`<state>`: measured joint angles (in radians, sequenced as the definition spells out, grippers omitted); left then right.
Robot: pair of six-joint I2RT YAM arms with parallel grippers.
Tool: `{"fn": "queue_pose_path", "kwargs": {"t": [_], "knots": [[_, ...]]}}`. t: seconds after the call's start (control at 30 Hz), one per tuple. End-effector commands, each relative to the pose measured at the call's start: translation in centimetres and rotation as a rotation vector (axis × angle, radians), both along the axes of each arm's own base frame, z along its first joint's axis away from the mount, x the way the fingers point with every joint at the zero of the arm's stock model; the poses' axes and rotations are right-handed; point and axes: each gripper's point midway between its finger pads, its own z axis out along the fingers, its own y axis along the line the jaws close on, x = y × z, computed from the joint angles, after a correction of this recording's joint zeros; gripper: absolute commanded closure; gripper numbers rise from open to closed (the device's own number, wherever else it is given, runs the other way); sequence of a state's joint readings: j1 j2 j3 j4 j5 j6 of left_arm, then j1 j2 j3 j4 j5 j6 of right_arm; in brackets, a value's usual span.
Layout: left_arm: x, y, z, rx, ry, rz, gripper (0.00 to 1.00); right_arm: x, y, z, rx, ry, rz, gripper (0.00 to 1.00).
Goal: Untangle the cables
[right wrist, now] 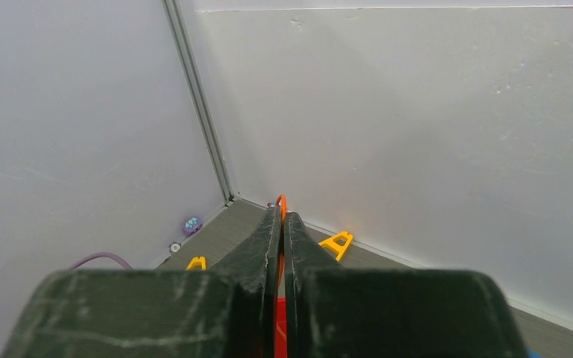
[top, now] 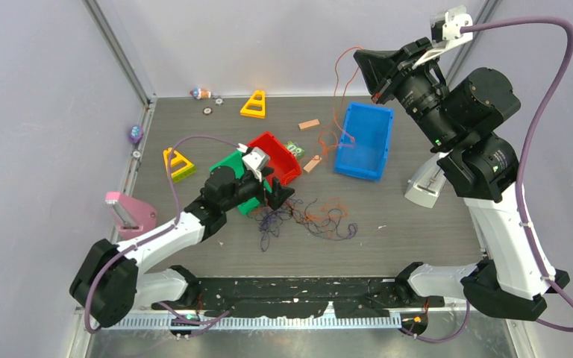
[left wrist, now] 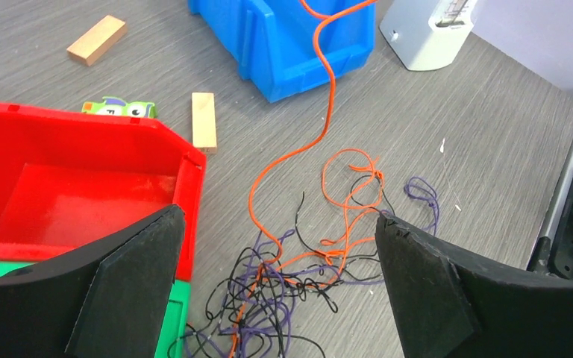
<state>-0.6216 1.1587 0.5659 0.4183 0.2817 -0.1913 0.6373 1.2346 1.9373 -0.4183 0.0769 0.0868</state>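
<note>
Presently, the cables [top: 310, 216] lie as a loose knot on the table [top: 418, 239], just beside the red bin [top: 272, 149], with orange-red and dark purple-black strands crossing one another.

Right gripper [top: 365, 74]: raised high above the far side of the table, jaws clenched on one orange strand [top: 336, 97]. The wrist view shows that strand pinched between the closed fingers. From there it descends past the blue bin [top: 362, 142] and runs into the knot. Judgement: the height is deliberate, as it draws this one strand up and away so that its path out of the knot can be read and followed.

Left gripper [left wrist: 277, 224]: low over the knot, jaws released and standing wide, nothing between them. The fingers [left wrist: 142, 283] bracket the densest part of the tangle without touching it. Judgement: it is placed to take hold of the orange strand near the knot.

Status: separation is not done; the orange strand's lower loops are interlaced with the purple and black ones.

Risk, as judged: a further pull from above, with the knot unheld, could drag the whole bundle toward the blue bin and not free the strand.
</note>
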Motion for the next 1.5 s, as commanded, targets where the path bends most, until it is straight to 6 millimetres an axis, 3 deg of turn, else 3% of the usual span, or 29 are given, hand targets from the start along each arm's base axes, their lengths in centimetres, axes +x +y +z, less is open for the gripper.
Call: {"fn": "queue_pose_path", "kwargs": {"t": [0.0, 0.23, 0.43, 0.53, 0.6, 0.63, 0.67, 0.83, 0.9, 1.1, 1.23, 1.4, 1.47], "knots": [[0.8, -2.1, 4.2, -0.06, -0.179, -0.074, 0.01, -1.4, -0.8, 2.6, 0.059, -0.066, 0.016, 0.95], [2.5, -4.8, 4.4, -0.066, -0.169, -0.12, 0.05, -1.6, -0.8, 2.9, 0.067, -0.068, 0.026, 0.95], [5.2, -7.1, 5.0, -0.081, -0.089, -0.107, 0.25, -2.0, -1.0, 3.0, 0.077, -0.07, 0.03, 0.95], [5.8, -7.4, 4.2, -0.082, -0.046, -0.091, 0.5, -2.1, -1.5, 3.1, 0.085, -0.071, 0.013, 0.95], [5.5, -7.2, 3.5, -0.083, -0.031, -0.094, 0.86, -2.4, -2.0, 3.3, 0.091, -0.076, 0.002, 0.95], [5.2, -7.0, 3.1, -0.083, -0.018, -0.087, 0.99, -2.6, -2.4, 3.5, 0.093, -0.083, -0.012, 0.95], [5.1, -6.6, 2.5, -0.079, -0.003, -0.071, 1.0, -3.0, -2.9, 3.7, 0.099, -0.091, -0.023, 0.95], [3.7, -2.8, -1.1, -0.048, 0.073, 0.074, 1.0, -3.1, -5.9, 3.8, 0.114, -0.109, -0.157, 0.95], [2.9, -0.4, -3.3, -0.022, 0.13, 0.143, 1.0, -3.3, -7.5, 4.0, 0.122, -0.122, -0.221, 0.95], [1.0, 8.0, -6.5, -0.058, 0.285, 0.378, 1.0, -4.7, -11.8, 4.4, 0.124, -0.158, -0.383, 0.95], [-0.4, 11.6, -7.4, -0.051, 0.296, 0.523, 1.0, -5.5, -14.2, 4.0, 0.129, -0.165, -0.482, 0.95], [-1.4, 17.1, -7.3, -0.123, 0.24, 0.802, 1.0, -4.6, -15.2, 2.8, 0.102, -0.129, -0.565, 0.95], [-1.8, 19.0, -6.3, -0.175, 0.205, 0.897, 1.0, -3.9, -15.4, 2.2, 0.086, -0.107, -0.599, 0.95]]}}
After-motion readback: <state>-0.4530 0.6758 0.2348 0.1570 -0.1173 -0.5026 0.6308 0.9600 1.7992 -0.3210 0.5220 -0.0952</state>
